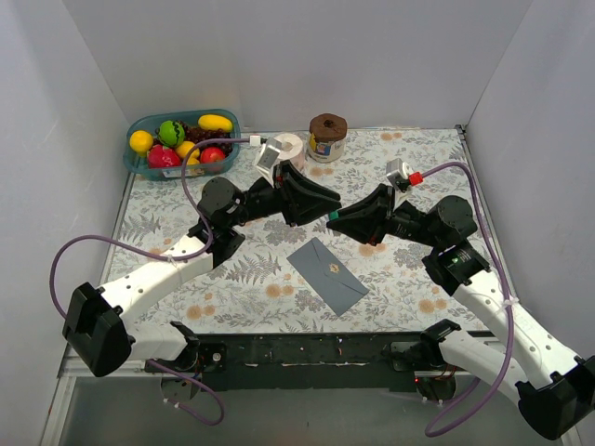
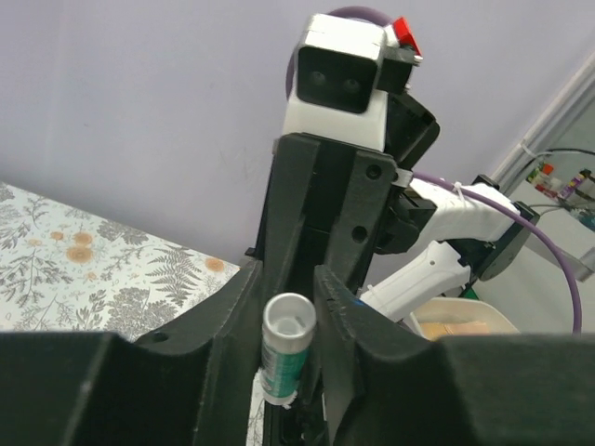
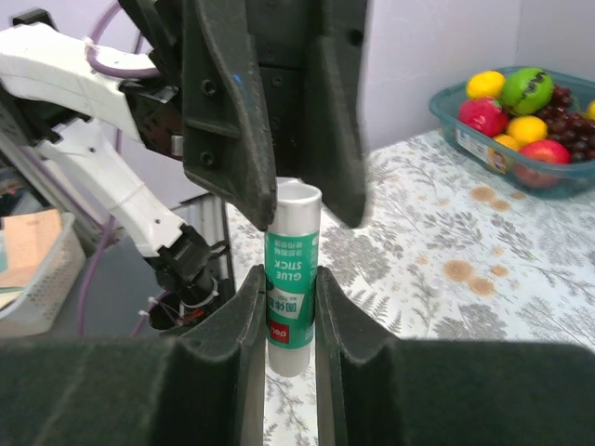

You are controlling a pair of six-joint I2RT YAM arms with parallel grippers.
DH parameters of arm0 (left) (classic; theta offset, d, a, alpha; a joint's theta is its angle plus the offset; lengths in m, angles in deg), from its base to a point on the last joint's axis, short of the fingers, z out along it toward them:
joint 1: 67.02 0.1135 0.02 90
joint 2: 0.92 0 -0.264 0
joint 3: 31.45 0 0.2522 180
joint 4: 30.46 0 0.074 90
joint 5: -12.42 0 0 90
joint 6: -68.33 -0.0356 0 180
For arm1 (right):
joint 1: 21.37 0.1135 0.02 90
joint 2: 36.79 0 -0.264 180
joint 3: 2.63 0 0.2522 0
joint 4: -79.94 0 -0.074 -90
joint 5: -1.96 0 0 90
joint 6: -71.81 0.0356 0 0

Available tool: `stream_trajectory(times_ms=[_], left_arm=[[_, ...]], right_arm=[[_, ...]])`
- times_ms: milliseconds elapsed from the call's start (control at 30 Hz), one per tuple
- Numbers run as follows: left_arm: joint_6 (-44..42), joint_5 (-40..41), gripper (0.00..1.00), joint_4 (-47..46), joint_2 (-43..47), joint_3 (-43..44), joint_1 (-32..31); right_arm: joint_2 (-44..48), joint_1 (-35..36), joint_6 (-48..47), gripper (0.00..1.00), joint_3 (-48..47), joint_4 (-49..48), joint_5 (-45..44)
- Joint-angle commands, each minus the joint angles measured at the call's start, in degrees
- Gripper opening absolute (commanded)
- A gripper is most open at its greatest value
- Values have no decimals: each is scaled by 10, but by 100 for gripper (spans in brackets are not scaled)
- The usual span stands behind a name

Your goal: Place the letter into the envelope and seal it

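The dark grey envelope [image 1: 328,274] lies flat on the patterned table in front of the arms, flap side up, with its small gold seal showing. The letter is out of view. Above the table's middle my two grippers meet tip to tip. My right gripper [image 3: 290,274] [image 1: 342,221] is shut on a green-and-white glue stick [image 3: 294,232] and holds it round the label. My left gripper [image 2: 286,279] [image 1: 325,206] has its fingers close on either side of the stick's other end [image 2: 284,358]. Whether they press on it is unclear.
A blue-green tub of toy fruit [image 1: 182,144] stands at the back left. A white tape roll [image 1: 288,146] and a jar with a brown lid [image 1: 327,137] stand at the back centre. White walls enclose the table on three sides.
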Motion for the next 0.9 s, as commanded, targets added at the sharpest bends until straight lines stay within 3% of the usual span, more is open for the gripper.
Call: stream_trajectory(times_ms=[0, 100, 167, 267, 300, 367, 467, 500, 533, 600, 700, 800, 833, 867], left_arm=[[10, -25, 20, -13, -8, 16, 1], [15, -36, 20, -22, -10, 11, 2], [14, -33, 30, -19, -8, 7, 2], [12, -30, 37, -18, -5, 4, 2], [12, -31, 47, -18, -4, 4, 2], [11, -31, 48, -17, -5, 5, 2], [10, -32, 34, -15, -5, 5, 2], [11, -32, 27, -14, -6, 5, 2], [10, -32, 10, -11, -6, 6, 2], [10, -31, 0, -6, -8, 10, 2], [-1, -21, 0, 16, -10, 18, 2], [-52, 76, 0, 119, -14, 40, -3], [-66, 124, 0, 153, -16, 65, -9], [-77, 247, 0, 226, -19, 80, -20]], right_arm=[[7, -2, 0, 1, 3, -27, -1], [6, -2, -1, 1, 2, -26, -2], [5, -2, -1, 1, 1, -26, -2], [5, -3, -2, 1, 3, -25, -3], [5, -3, -2, 1, 2, -24, -3], [4, -3, -3, 1, 3, -25, -4], [5, -3, -4, 1, 2, -25, -5], [4, -3, -4, 1, 3, -24, -5], [4, -3, -5, 1, 3, -21, -8], [4, -3, -8, 1, 2, -16, -12], [0, -3, -22, 1, -1, 7, -42], [-10, -3, -42, 1, -6, 55, -149], [-15, -3, -46, 1, -8, 66, -207], [-22, -2, -50, 1, -8, 73, -232]])
